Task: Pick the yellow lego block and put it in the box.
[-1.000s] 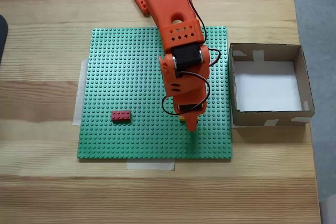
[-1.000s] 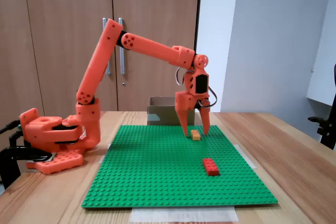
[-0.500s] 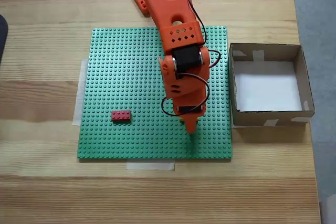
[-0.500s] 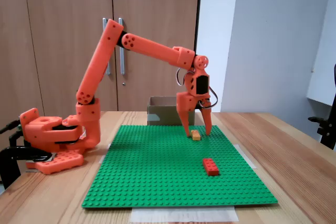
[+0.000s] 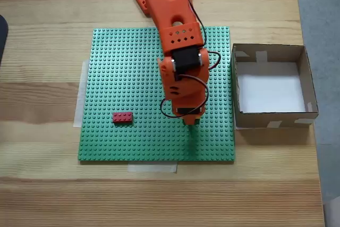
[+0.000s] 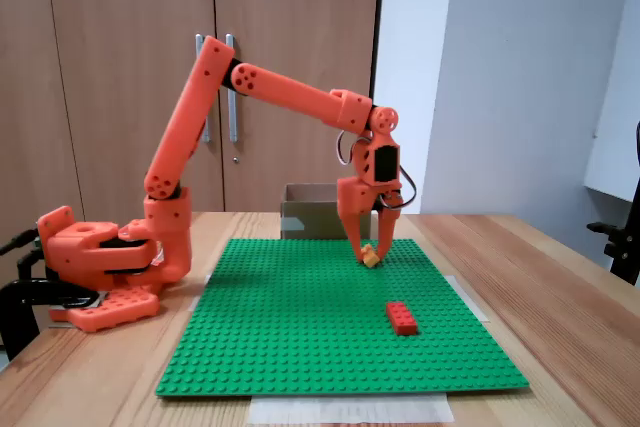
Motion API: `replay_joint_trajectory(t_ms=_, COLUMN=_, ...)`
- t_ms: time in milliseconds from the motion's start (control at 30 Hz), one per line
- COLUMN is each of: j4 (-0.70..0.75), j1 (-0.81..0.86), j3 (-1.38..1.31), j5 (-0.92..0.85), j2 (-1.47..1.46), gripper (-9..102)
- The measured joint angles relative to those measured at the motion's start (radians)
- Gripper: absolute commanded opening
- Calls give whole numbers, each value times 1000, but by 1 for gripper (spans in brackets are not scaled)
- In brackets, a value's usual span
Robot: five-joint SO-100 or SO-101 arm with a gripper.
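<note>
Table (image 5: pixel 48 195): light wood, bearing all below.

Baseplate (image 5: pixel 127 78): green, studded, taped to the table; the landmark for what follows.

Arm (image 6: pixel 270 92): orange, base off the baseplate's far edge in the top-down fixed view, reaching over the plate's box-side half.

Box (image 5: pixel 311 86): brown card, white floor, just beside the baseplate's right edge in the top-down fixed view; nothing in it.

Gripper (image 6: pixel 371 258): pointing down, fingers drawn in on the yellow block, tips at plate level.

Red brick (image 5: pixel 122 117): on the baseplate's opposite half, well apart from the gripper; not wanted.

Yellow block (image 6: pixel 371 258): between the fingertips, tilted, apparently at or just off the plate.

Handling note: judged to be the grasp. Confirm a firm squeeze, lift straight up to free the studs and clear the box wall, then swing across.
</note>
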Motion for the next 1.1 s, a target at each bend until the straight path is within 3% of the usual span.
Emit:
replay_joint_trajectory(t_ms=200, j4=5, j1=-5, j3=6, j5=-5, j2=2, gripper=-1)
replay_joint_trajectory(t_ms=1100, j4=43, j1=-6, j3=8, j5=-58, j2=170, gripper=-1)
